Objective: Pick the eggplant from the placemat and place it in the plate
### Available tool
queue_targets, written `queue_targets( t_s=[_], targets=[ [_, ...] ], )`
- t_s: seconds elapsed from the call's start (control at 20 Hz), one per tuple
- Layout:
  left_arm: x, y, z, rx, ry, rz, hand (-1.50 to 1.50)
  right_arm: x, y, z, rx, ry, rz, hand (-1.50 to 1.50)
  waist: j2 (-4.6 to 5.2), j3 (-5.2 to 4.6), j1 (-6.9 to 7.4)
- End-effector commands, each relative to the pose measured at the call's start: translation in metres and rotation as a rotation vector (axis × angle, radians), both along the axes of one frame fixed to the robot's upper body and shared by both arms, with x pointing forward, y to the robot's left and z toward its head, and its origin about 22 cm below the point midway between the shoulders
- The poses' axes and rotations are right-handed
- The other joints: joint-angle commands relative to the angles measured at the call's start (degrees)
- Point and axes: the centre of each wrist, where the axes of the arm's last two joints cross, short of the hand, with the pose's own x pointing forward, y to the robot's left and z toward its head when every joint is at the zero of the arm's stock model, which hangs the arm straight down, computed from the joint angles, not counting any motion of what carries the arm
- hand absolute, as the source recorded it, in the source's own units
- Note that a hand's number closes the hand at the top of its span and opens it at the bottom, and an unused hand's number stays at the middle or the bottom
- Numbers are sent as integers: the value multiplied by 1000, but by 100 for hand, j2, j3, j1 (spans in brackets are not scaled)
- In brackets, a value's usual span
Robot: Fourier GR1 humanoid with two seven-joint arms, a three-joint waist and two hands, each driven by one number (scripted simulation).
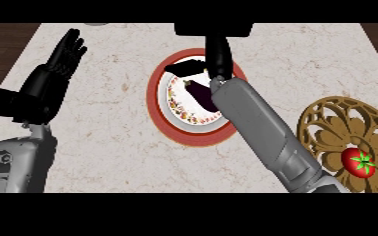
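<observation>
Right robot hand point(214, 60) above far side of plate point(179, 131), fingers stretched out, thumb spread toward view's left, gripping nothing. Grey forearm crosses plate's right part. Eggplant point(198, 93) lies in plate, on white patterned centre, just beside right wrist, partly hidden by forearm. Left robot hand point(60, 62) open, fingers up, resting at view's left. Golden openwork placemat point(325, 125) at counter's point(111, 125) right, well apart from plate; tomato point(359, 162) on it.

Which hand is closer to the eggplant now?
Right. The right hand is over the plate, just beyond the eggplant; the left hand rests open near the view's left edge, far from it.
</observation>
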Motion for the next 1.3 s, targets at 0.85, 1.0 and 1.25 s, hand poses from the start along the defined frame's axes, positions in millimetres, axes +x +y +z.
queue_targets(
  t_s=[0.85,1.0,1.25],
  targets=[
    [-9,21,4,2,12,49,0,-51,-231,-9,140,-83,-56,-150,-56,-2,-239],
    [-14,9,-11,8,16,50,0,-72,-249,-28,120,-52,-34,-150,-53,-2,-229],
    [-18,28,-3,6,8,25,0,-95,-260,-34,115,-47,-9,-150,-53,-4,-223]
  ],
)
